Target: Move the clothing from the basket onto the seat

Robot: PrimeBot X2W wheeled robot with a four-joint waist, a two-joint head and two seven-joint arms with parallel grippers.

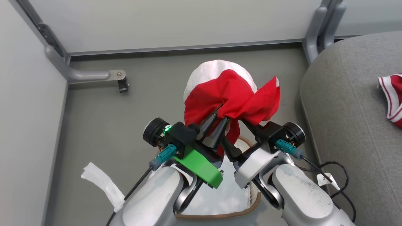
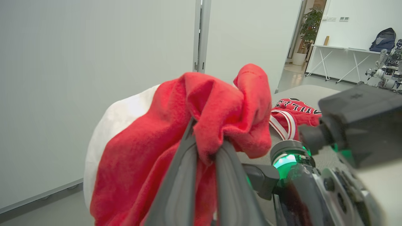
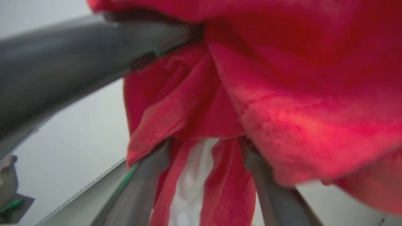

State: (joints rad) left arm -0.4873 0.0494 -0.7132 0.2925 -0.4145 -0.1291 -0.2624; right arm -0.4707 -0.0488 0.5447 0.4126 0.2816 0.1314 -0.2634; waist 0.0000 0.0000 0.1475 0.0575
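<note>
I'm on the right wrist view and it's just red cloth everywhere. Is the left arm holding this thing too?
Observer: Yes. The left gripper has its fingers pinched shut on the red-and-white garment.
Operator: Where's the basket?
Observer: The basket sits low, under the forearms.
Operator: And the jersey?
Observer: The jersey already lies on the couch seat, on the robot's right.

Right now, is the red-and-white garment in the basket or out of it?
Out. The red-and-white garment hangs bunched from the left gripper, which is pinched shut on it, above the basket.
</note>
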